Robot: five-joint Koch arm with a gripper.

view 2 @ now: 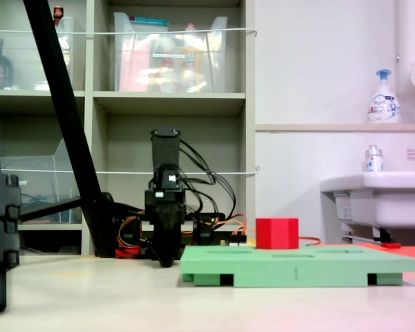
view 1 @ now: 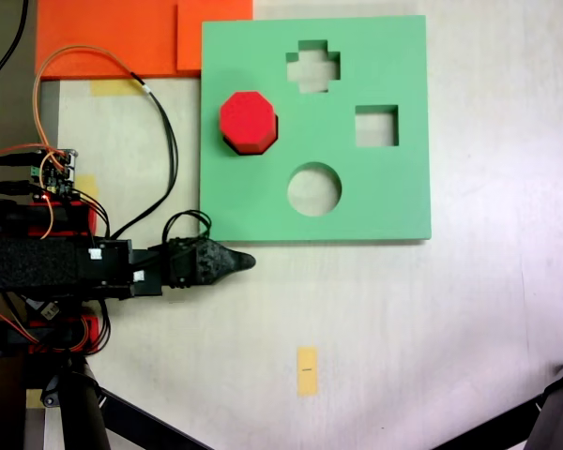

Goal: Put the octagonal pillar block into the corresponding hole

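The red octagonal pillar block (view 1: 249, 121) stands upright on the left part of the green foam board (view 1: 394, 187). In the second exterior view the block (view 2: 277, 233) rises clear above the board's top (view 2: 332, 261). The corresponding hole does not show; the block covers the spot it stands on. My gripper (view 1: 240, 262) lies below the board's lower left corner in the first exterior view, apart from block and board. Its black fingers meet in a point with nothing between them. In the second exterior view the gripper (view 2: 166, 259) points down, close to the table.
The board has cross (view 1: 312, 66), square (view 1: 376, 126) and round (view 1: 314, 188) cutouts. Orange foam sheets (view 1: 113, 37) lie at the first exterior view's upper left, with cables (view 1: 164, 141) beside the board. A yellow tape mark (view 1: 306, 370) and tripod legs (view 1: 122, 412) sit lower down.
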